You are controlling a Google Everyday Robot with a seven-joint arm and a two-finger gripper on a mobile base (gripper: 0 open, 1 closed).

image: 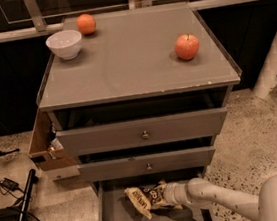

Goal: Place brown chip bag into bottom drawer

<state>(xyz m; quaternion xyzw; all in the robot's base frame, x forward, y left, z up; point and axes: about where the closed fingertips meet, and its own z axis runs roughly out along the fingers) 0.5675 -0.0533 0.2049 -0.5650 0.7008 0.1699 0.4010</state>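
The brown chip bag, dark in the middle with tan ends and white lettering, is inside the pulled-out bottom drawer, a shallow grey tray below the two knobbed drawers. My gripper reaches in from the lower right on a white arm and is at the bag's right end. The bag looks tilted, its left end low near the drawer floor. I cannot tell whether it rests on the floor.
On the cabinet top stand a white bowl, an orange and a red apple. A cardboard box stands at the cabinet's left side. Cables and a black bar lie on the floor at left.
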